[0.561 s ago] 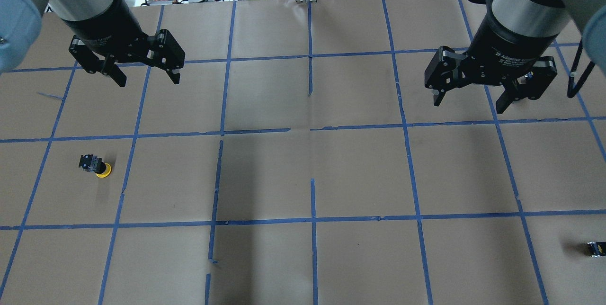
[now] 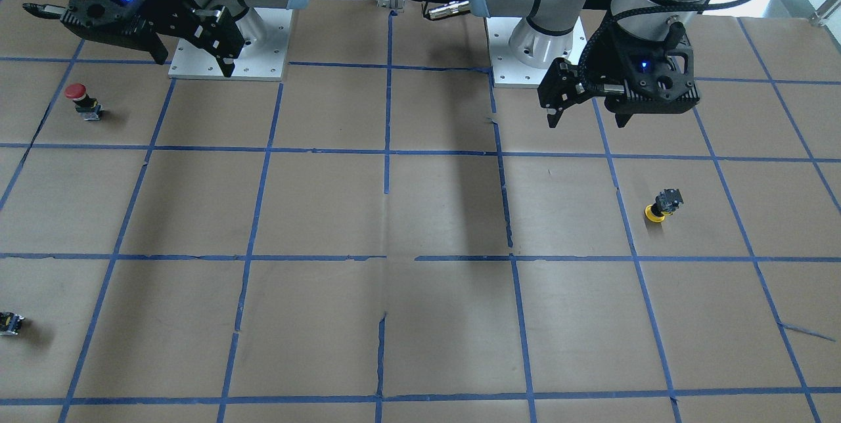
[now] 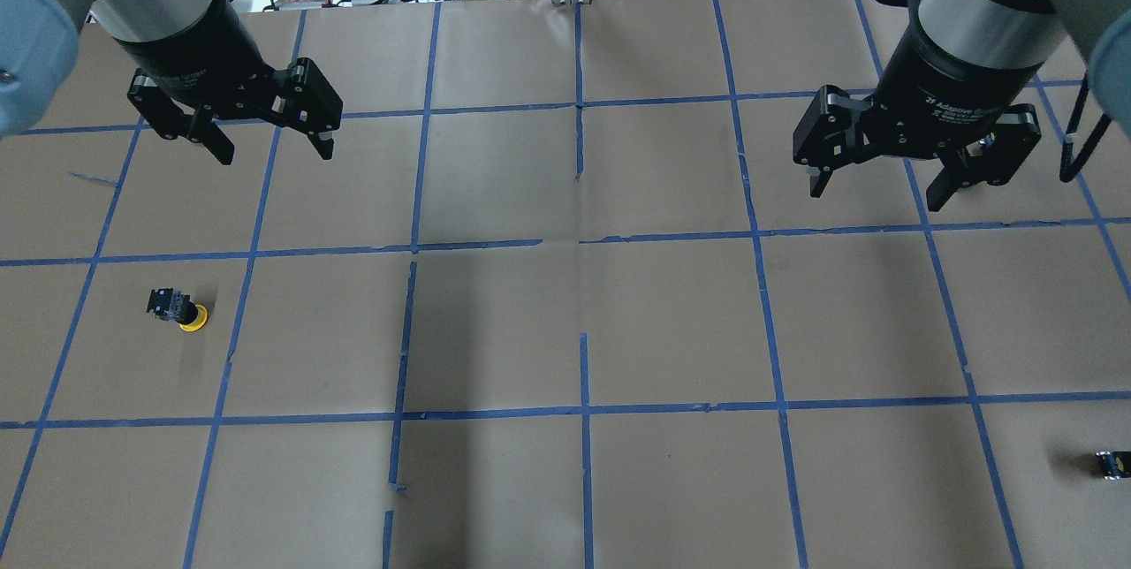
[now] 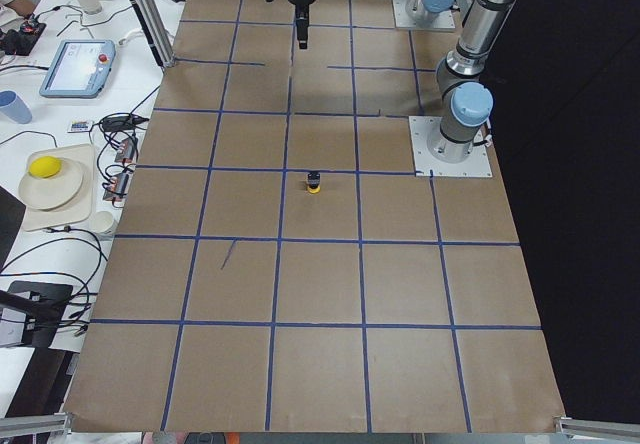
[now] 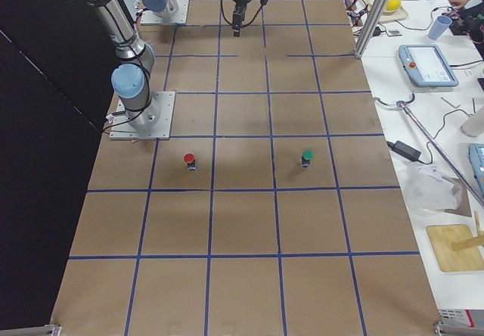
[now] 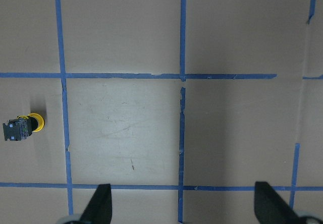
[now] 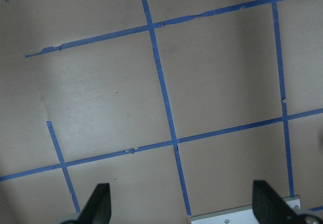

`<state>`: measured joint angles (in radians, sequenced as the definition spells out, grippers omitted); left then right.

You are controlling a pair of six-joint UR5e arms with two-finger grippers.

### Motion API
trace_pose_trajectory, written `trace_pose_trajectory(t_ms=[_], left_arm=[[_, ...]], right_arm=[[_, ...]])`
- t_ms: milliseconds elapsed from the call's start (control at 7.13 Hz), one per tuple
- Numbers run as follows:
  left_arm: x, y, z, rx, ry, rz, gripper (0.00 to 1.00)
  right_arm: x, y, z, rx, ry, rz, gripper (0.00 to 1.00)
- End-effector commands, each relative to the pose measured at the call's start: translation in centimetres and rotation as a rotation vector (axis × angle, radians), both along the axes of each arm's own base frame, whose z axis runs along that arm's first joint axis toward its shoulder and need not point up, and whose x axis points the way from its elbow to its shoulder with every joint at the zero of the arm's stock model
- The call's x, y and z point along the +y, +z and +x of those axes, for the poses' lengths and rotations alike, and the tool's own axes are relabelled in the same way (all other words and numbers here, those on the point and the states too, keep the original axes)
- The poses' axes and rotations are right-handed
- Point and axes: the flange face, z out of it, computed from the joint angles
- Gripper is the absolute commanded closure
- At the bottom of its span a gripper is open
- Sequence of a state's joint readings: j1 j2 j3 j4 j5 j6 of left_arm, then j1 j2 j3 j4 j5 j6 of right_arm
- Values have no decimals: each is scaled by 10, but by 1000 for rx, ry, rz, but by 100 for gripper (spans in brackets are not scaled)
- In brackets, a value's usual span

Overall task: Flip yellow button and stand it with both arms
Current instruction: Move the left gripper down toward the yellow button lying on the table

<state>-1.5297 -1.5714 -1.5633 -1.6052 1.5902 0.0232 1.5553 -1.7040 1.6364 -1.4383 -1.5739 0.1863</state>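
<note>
Both arms are above the counter (image 3: pixel 671 322), which is covered in brown paper with a blue tape grid.

Left claw (image 3: pixel 276 152): released, jaws spread wide, nothing between them. It hangs above the counter on my left side, toward the far edge in the overhead view. Its wrist camera shows both fingers (image 6: pixel 98 204) at the bottom of the picture, with bare paper between them. In the front-facing view the left claw (image 2: pixel 586 123) sits just in front of its arm's base plate.

Right claw (image 3: pixel 875 196): also released, jaws wide and empty. It hangs over my right side, about as far across the counter as the left one. Its fingers (image 7: pixel 96 201) frame bare paper, tape lines and part of a white base plate.

The yellow button (image 3: pixel 179 310) is on the counter on my left side, in the grid square farther left than the left claw and well apart from it. All views agree that it rests on its yellow cap with the black body pointing up. It sits at the left edge of the left wrist view (image 6: pixel 22 127).

Other items:
- A red-capped button (image 2: pixel 79 100) stands on my right side, near the right arm's base.
- A green-capped button (image 5: pixel 306 157) stands farther out in the same row.
</note>
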Motion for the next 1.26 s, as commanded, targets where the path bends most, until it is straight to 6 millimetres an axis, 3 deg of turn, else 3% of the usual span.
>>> trace_pose_trajectory(t_ms=[0,140,280,561,701,841,1122], left_arm=[[-1,-24,39,-2,43,18,1],[-12,-36,86,-3,106,4,1],[-10,-54,142,11,108,32,1],[-1,-87,222,35,84,44,1],[-4,-122,261,28,6,18,2],[1,-160,287,42,32,39,1],[8,-213,287,88,83,112,1]], right_arm=[[6,8,0,-1,-4,-23,0],[6,5,0,-1,1,-24,0],[6,5,0,-3,4,-24,0],[5,5,0,-2,11,-25,0],[4,7,0,-8,11,-30,0],[5,6,0,-8,10,-27,0],[4,5,0,-6,8,-25,0]])
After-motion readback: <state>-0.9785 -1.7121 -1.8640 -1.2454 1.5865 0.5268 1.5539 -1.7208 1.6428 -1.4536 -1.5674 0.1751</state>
